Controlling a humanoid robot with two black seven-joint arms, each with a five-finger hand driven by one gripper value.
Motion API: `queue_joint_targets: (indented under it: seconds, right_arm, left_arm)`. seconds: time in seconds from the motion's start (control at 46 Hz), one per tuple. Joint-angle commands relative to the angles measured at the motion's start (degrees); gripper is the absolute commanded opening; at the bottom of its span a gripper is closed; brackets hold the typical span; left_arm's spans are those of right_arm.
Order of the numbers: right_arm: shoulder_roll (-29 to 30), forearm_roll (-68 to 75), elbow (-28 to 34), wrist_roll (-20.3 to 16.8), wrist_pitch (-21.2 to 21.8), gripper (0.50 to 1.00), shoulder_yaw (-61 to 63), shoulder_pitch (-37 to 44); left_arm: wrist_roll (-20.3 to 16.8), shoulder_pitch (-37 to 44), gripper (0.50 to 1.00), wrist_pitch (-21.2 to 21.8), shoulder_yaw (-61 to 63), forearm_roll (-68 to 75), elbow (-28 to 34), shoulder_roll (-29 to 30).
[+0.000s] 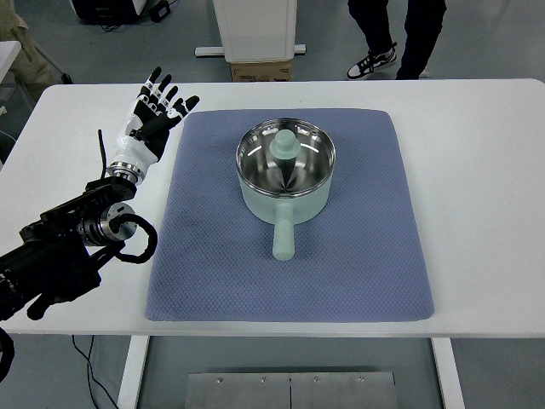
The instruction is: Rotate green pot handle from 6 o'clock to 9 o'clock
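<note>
pot (285,166) on mat (366,256) | handle (283,236) toward robot | left hand (153,115) spread

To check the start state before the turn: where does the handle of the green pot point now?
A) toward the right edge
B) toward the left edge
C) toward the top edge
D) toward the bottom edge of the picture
D: the handle runs from the pot straight down toward the bottom edge, over the blue mat.

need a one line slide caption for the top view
Green pot on a blue mat, handle at 6 o'clock, left hand open beside the mat.
</note>
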Motion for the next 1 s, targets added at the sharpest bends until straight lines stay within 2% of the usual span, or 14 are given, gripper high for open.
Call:
queue_joint_targets:
  seconds: [0.0,0.805,0.979]
  right_arm:
    - [0.00,0.02,0.00,0.00,-0.01,1.000,0.00,0.00]
    - [0.00,-0.06,0.00,0.00,-0.01,1.000,0.00,0.00]
    - [0.00,0.02,0.00,0.00,-0.01,1.000,0.00,0.00]
  left_arm:
    - [0.00,0.02,1.000,0.00,-0.02,0.00,0.00,0.00]
    - [0.00,0.02,1.000,0.00,0.07,0.18,0.00,0.09]
    - [0.00,0.02,1.000,0.00,-0.02,3.86,0.00,0.26]
